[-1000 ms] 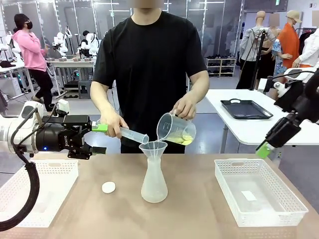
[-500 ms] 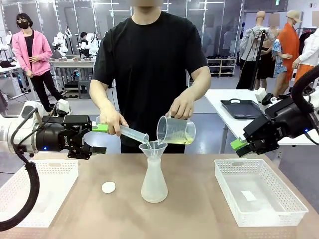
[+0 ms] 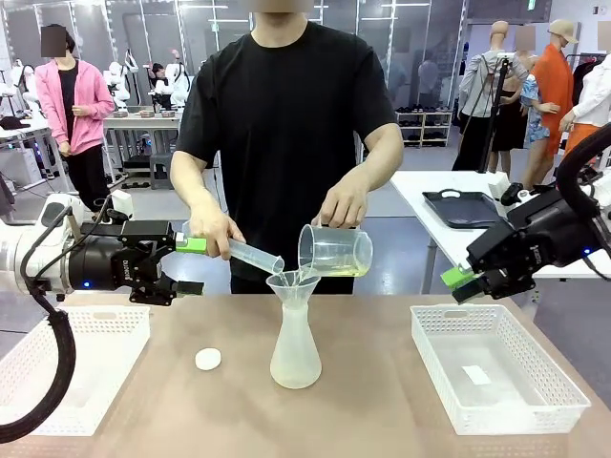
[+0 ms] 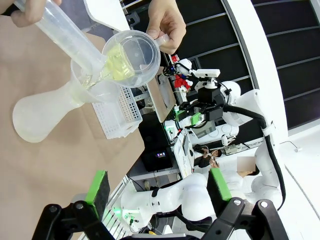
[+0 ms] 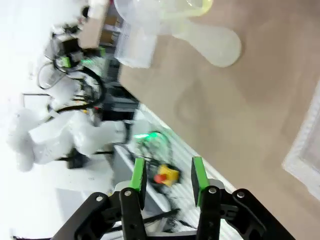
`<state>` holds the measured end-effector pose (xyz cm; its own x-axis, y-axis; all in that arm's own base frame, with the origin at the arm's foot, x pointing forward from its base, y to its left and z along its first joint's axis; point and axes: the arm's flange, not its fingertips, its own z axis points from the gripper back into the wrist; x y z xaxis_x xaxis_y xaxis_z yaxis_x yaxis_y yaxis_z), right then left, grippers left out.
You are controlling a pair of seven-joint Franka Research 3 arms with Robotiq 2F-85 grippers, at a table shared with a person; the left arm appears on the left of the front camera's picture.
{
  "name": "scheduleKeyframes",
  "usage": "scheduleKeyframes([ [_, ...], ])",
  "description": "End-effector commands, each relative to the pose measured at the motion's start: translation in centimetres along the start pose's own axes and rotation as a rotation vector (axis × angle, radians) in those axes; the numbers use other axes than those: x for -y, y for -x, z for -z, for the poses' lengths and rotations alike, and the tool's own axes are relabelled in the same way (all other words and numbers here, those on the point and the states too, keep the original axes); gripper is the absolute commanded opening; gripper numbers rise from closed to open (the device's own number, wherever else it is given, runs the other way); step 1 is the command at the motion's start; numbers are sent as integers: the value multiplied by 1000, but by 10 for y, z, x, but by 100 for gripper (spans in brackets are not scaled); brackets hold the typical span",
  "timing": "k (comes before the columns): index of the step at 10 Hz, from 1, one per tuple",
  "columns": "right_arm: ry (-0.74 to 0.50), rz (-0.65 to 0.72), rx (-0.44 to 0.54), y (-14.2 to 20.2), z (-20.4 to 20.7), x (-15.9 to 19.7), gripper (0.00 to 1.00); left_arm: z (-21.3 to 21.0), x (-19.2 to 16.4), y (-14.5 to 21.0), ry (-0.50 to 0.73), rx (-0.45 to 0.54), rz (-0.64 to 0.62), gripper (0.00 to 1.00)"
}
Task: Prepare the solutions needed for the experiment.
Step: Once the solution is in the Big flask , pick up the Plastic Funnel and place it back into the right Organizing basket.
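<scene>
The person holds a clear beaker [image 3: 336, 250] tilted over a funnel [image 3: 293, 283] that sits in a frosted conical flask [image 3: 295, 351]. The pale yellow-green solutions [image 3: 346, 271] lie shallow in the beaker and run toward its spout. The person's other hand holds a clear measuring cylinder [image 3: 254, 257] tipped at the funnel. My left gripper [image 3: 196, 266] hangs open left of that hand, holding nothing. My right gripper [image 3: 458, 283] hovers at the right, above the tray, jaws apart and bare. The left wrist view has the beaker [image 4: 132, 57], solutions [image 4: 117, 67] and flask [image 4: 40, 117] ahead of my left gripper [image 4: 159, 186]. The right wrist view has my right gripper [image 5: 169, 180] and the flask [image 5: 212, 42].
A small white cap [image 3: 207, 359] lies on the brown table left of the flask. A white mesh tray [image 3: 67, 382] stands at the near left and another [image 3: 496, 367] at the near right. The person stands close behind the table's far edge.
My right arm moved slightly leftward and turned over the right tray. The person levelled the beaker closer to the funnel. My left arm stayed still.
</scene>
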<state>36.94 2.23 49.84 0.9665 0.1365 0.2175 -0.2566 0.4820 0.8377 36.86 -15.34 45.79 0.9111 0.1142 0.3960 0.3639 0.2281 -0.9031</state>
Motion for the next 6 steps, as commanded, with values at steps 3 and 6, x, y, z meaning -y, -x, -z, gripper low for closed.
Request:
scheduleKeyframes([
  [3,-298,292,67,6,14,23,47,2,2,2,21,13,-20,100],
  [6,-333,336,76,11,21,25,47,2,2,2,21,13,-20,100],
])
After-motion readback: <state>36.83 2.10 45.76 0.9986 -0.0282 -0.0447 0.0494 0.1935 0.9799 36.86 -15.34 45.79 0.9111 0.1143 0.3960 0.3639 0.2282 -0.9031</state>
